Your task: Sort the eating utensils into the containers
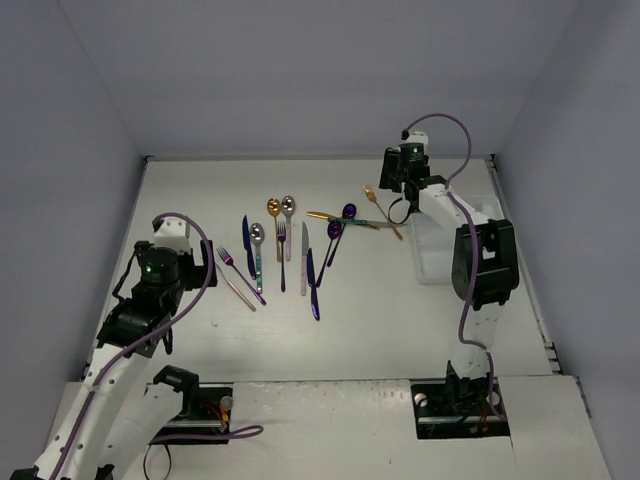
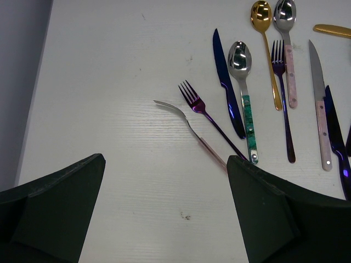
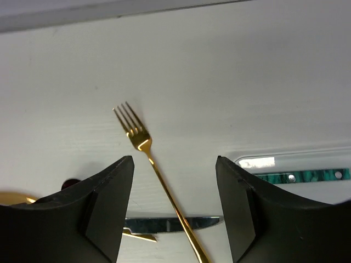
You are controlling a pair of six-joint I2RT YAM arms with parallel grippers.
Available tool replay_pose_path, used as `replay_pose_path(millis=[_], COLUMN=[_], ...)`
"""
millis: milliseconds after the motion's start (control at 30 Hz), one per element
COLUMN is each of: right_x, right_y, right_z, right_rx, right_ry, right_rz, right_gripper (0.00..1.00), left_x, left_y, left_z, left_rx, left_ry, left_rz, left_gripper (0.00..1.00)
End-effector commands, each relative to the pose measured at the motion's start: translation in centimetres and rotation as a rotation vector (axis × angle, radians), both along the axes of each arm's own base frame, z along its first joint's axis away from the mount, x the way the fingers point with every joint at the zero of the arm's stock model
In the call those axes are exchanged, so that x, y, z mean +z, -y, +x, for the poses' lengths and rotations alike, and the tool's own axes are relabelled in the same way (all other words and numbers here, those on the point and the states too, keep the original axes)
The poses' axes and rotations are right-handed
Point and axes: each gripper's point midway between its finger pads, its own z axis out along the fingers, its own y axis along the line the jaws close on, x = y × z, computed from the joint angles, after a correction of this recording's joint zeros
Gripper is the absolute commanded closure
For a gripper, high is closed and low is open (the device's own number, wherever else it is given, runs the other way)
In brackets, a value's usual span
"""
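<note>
The eating utensils lie spread over the middle of the table. A gold fork lies between the fingers of my right gripper, which is open and touches nothing; the fork's handle crosses a silver knife blade. In the top view that gripper hovers by the gold fork, left of the white containers tray. My left gripper is open over bare table, just short of a purple fork and a silver fork.
The tray's rim shows at the right of the right wrist view, with a green-handled utensil inside. A dark blue knife, a green-handled spoon and a gold spoon lie beyond the left gripper. The right arm covers much of the tray.
</note>
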Motion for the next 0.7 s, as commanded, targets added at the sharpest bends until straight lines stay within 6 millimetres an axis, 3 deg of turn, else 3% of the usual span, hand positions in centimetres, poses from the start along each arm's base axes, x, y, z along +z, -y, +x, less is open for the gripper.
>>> replay_pose_path(millis=[0, 333, 667], right_x=[2.2, -2.5, -6.0], right_y=[-2.2, -4.3, -3.8], right_z=[1.3, 1.9, 1.4], right_rx=[0.278, 0.38, 0.362], right_ry=[0.06, -0.021, -0.091], right_rz=[-0.057, -0.013, -0.063], right_gripper=[0.42, 0.48, 0.52], left_x=[1.6, 1.4, 1.2], left_y=[0.4, 0.7, 0.8], left_z=[0.9, 1.1, 1.2], left_rx=[-0.013, -0.024, -0.028], left_ry=[0.06, 0.05, 0.041], left_rz=[-0.017, -0.019, -0.017], left_gripper=[0.08, 0.08, 0.08])
